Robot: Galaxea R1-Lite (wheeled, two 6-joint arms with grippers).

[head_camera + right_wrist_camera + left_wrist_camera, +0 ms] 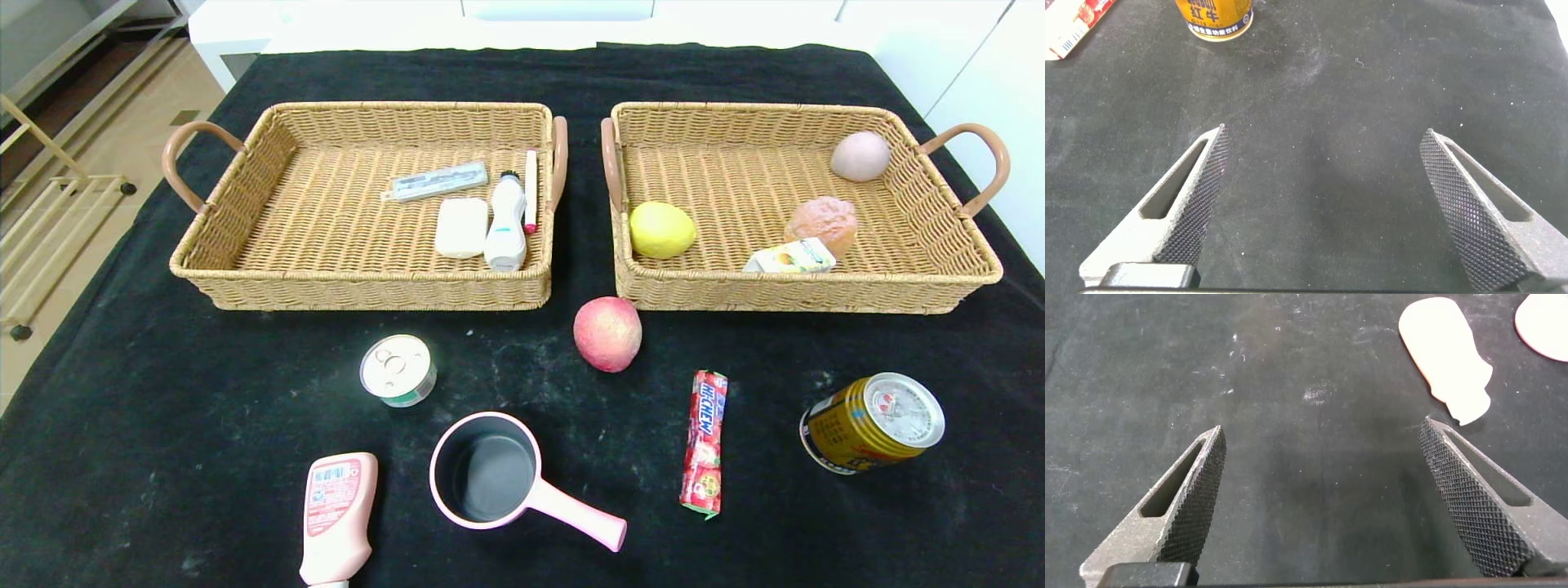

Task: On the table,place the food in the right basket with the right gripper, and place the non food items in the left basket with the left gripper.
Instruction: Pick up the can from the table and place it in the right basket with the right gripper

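On the black cloth lie a peach, a Hi-Chew candy pack, a gold drink can, a small tin, a pink pot and a pink bottle. The left basket holds a white bottle, a soap, a pen and a toothbrush pack. The right basket holds a lemon, a bun, a carton and a pale egg-shaped thing. Neither gripper shows in the head view. My left gripper is open and empty over bare cloth, near the pink bottle. My right gripper is open and empty, short of the can.
The pot's rim shows at the corner of the left wrist view. An end of the candy pack shows in the right wrist view. White cabinets stand behind the table, and floor with a wooden rack lies off the table's left edge.
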